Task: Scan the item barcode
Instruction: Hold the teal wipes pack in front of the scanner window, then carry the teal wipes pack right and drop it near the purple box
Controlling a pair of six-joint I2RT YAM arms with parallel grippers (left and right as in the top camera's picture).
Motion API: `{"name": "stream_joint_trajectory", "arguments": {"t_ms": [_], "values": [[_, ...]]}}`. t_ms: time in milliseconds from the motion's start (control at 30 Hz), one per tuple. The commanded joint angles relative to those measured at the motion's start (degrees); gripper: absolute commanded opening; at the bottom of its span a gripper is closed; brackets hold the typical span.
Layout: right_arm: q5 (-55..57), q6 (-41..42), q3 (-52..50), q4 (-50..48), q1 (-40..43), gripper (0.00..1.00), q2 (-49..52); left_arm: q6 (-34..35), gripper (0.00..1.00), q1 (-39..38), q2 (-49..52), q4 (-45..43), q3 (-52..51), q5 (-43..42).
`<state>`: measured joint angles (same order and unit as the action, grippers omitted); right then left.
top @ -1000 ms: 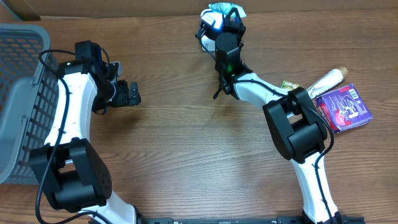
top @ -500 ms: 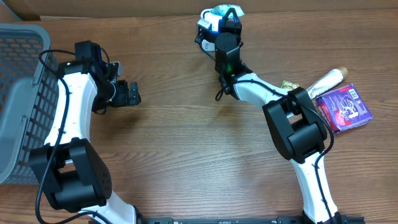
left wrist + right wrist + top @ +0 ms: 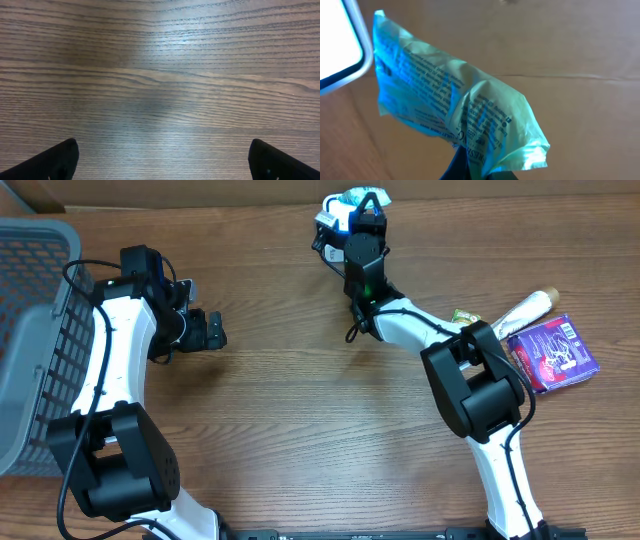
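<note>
My right gripper [image 3: 481, 171] is shut on the lower edge of a pale green printed packet [image 3: 455, 110], which stands up from the jaws and is lit with blue light. A bright white rounded panel [image 3: 337, 40] sits just left of the packet. In the overhead view the packet [image 3: 357, 198] is at the table's far edge, with the right gripper [image 3: 362, 220] just below it. No barcode can be made out among the print. My left gripper [image 3: 215, 330] hangs open over bare wood at the left, its fingertips [image 3: 65, 156] wide apart with nothing between them.
A grey mesh basket [image 3: 30, 330] stands at the left edge. At the right lie a purple packet [image 3: 552, 355], a cream tube [image 3: 525, 310] and a small green-yellow item [image 3: 465, 315]. Brown cardboard [image 3: 570, 50] rises behind the table.
My right gripper has barely moved at the table's far edge with the packet in it. The left arm has not moved.
</note>
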<state>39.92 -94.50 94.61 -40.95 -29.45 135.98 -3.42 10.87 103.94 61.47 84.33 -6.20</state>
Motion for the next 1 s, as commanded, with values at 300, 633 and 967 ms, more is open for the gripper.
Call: {"name": "stream_joint_trajectory", "arguments": {"t_ms": [300,633,967], "values": [[4.6,3.7,0.5,2.8,-3.7,0.04,-7.0,-1.1,1.00,-0.4,-1.1,-0.1,-0.2,0.0],[4.9,43.5,0.5,44.5,-7.8,0.04,-27.5,-1.1,1.00,-0.4,-1.1,-0.1,-0.2,0.0],[-33.7,96.3,0.5,90.6,1.1,0.04,-39.3,-1.1,1.00,-0.4,-1.1,-0.1,-0.2,0.0]]}}
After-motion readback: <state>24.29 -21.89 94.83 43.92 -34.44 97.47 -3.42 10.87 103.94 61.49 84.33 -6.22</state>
